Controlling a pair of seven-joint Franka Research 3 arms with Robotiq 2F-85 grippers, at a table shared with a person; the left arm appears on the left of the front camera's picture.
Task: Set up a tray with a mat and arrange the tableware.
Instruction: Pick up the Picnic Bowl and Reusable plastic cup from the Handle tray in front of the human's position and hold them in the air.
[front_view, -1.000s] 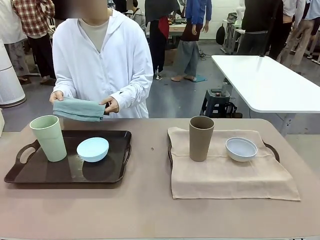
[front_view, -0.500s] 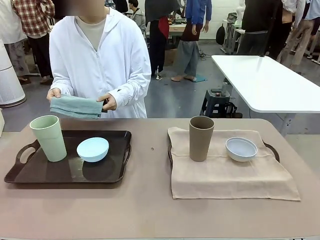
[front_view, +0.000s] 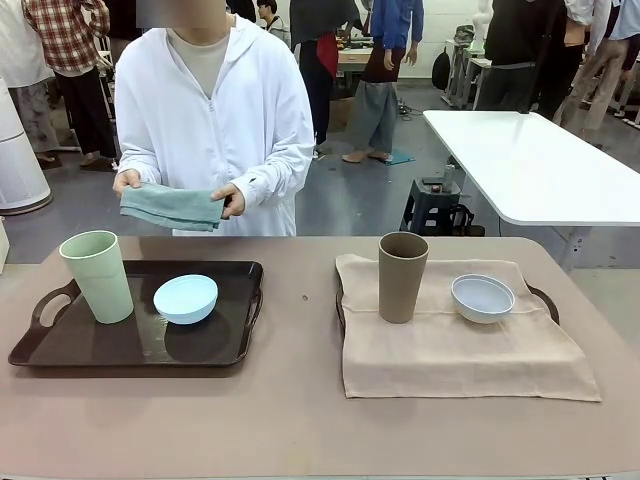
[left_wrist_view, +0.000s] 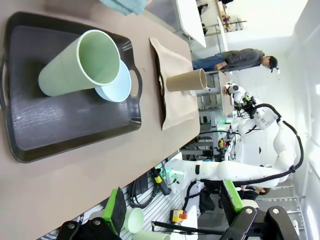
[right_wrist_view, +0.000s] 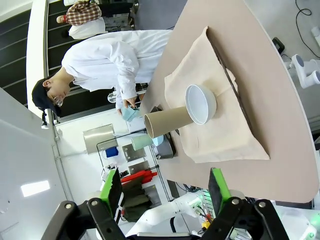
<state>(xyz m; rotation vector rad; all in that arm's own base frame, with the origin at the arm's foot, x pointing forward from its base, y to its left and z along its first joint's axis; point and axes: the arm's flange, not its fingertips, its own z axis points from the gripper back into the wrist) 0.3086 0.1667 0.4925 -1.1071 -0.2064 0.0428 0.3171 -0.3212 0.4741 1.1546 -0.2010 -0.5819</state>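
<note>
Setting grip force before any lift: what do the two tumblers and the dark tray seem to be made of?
Pale green tumbler and brown tumbler: likely matte plastic or fibre composite, even dull colour with no glaze shine; unglazed ceramic cannot be ruled out. Dark tray: likely hard plastic, semi-gloss with faint wood grain; the light blue bowl reflects in it.

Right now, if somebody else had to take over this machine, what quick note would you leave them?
Left gripper and right gripper: fingers open, empty.
Done: beige mat covers the right tray; brown tumbler and whitish bowl stand on it.
To do: left tray has no mat; green tumbler and light blue bowl sit directly on it.
The person holds a folded teal cloth, probably that mat.
</note>
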